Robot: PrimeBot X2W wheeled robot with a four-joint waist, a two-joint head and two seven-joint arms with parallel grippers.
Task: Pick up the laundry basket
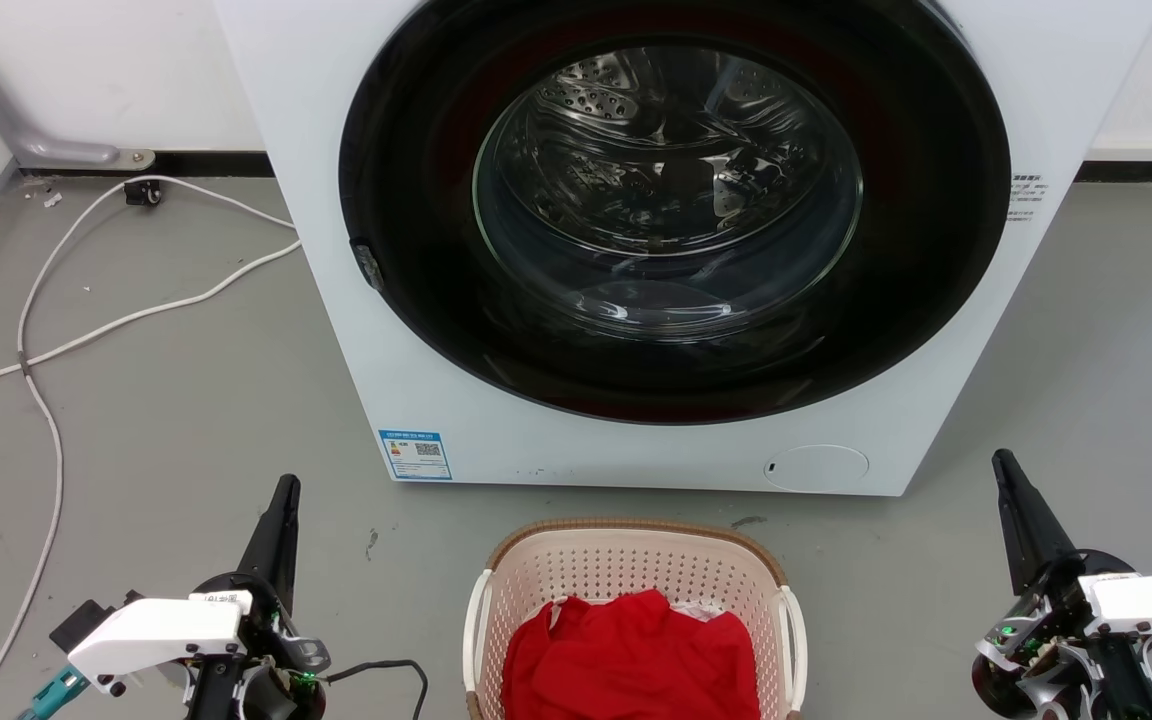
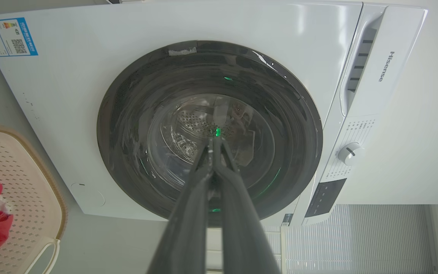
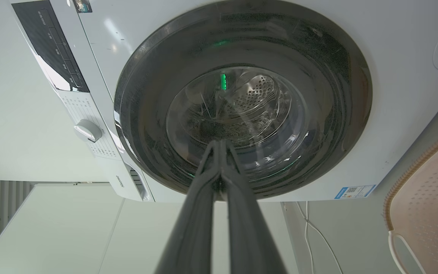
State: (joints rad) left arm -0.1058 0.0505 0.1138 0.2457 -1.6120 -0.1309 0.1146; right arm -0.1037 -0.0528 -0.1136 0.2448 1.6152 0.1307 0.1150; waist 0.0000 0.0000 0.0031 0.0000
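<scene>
Loosely heaped in the laundry basket (image 1: 626, 570) lies red fabric (image 1: 631, 660), perhaps clothing

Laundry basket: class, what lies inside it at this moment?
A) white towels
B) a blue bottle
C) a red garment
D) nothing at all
C: a red garment lies heaped inside the laundry basket, which stands on the floor in front of the washing machine.

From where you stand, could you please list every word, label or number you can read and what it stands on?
"Hisense": top panel of the white front-loading washing machine.
Blue-edged QR sticker on its front: too small to read.
Dark print beside the round door: blurred.
Markings by the white dial: too small.
</scene>
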